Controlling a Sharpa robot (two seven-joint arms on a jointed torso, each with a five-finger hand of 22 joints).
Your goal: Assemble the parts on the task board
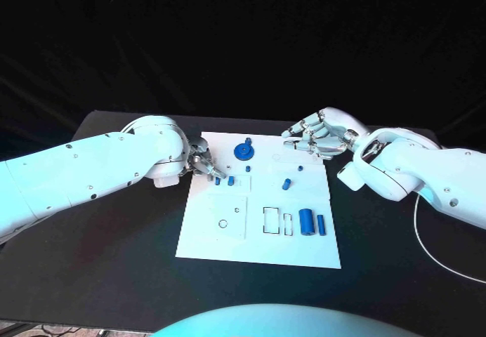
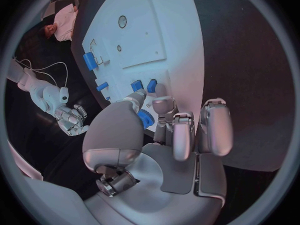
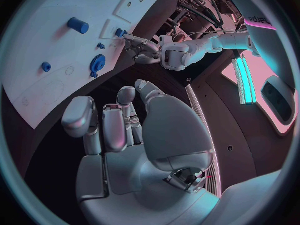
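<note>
The white task board (image 1: 213,239) lies mid-table. My left hand (image 1: 203,163) is at its left edge, thumb and fingertips (image 2: 161,104) reaching down beside two small blue parts (image 1: 218,180) (image 2: 136,85); I see nothing held in it. Just beyond stands a blue gear (image 1: 243,150) (image 3: 97,62), partly hidden by the thumb in the left wrist view (image 2: 145,119). My right hand (image 1: 322,137) (image 3: 125,130) hovers at the board's far right corner, fingers loosely bent, holding nothing. A short blue part (image 1: 286,184) lies mid-board, and two blue cylinders (image 1: 307,222) lie near the right edge.
Outlined rectangular slots (image 1: 272,219) sit beside the cylinders, and a small round hole (image 1: 222,224) (image 2: 122,21) is on the board's left half. A white cable (image 1: 425,239) trails over the black table at the right.
</note>
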